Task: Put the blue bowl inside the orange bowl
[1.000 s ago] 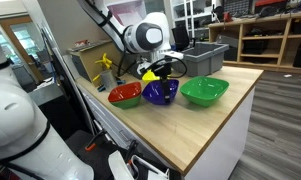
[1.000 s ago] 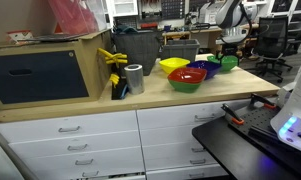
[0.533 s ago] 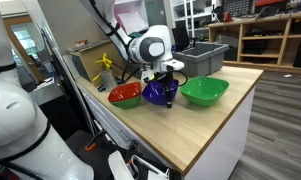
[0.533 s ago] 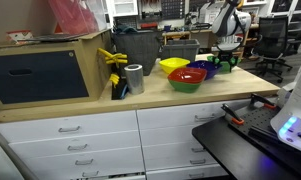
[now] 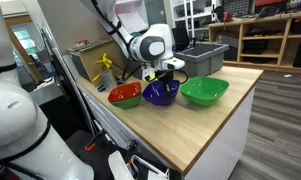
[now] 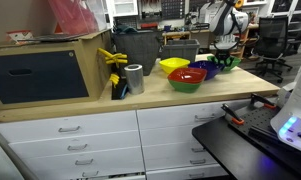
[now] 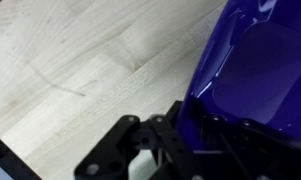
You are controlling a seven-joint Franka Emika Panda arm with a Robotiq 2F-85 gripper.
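The blue bowl [image 5: 158, 94] [image 6: 205, 68] stands on the wooden counter [image 5: 205, 125] between the orange bowl [image 5: 124, 95] [image 6: 188, 77] and a green bowl. My gripper [image 5: 170, 82] [image 6: 219, 52] has come down onto the blue bowl's rim on the side toward the green bowl. In the wrist view the bowl's glossy wall [image 7: 250, 70] runs between the jaws of my gripper [image 7: 193, 130]. One finger [image 7: 160, 135] is on its outside and the other sits inside, and the gripper is closing on the rim. The bowl rests on the wood.
A larger green bowl [image 5: 204, 91] [image 6: 226, 62] sits right beside the blue one, and a yellow bowl [image 5: 150, 74] [image 6: 173, 66] lies behind. A grey bin [image 5: 205, 57], a yellow clamp [image 5: 103, 68], a tape roll [image 6: 135, 78] and a big box [image 6: 50, 65] stand on the counter.
The gripper came down from above the bowls to the blue bowl's rim and its jaws began closing on the wall. The bowls have not moved.
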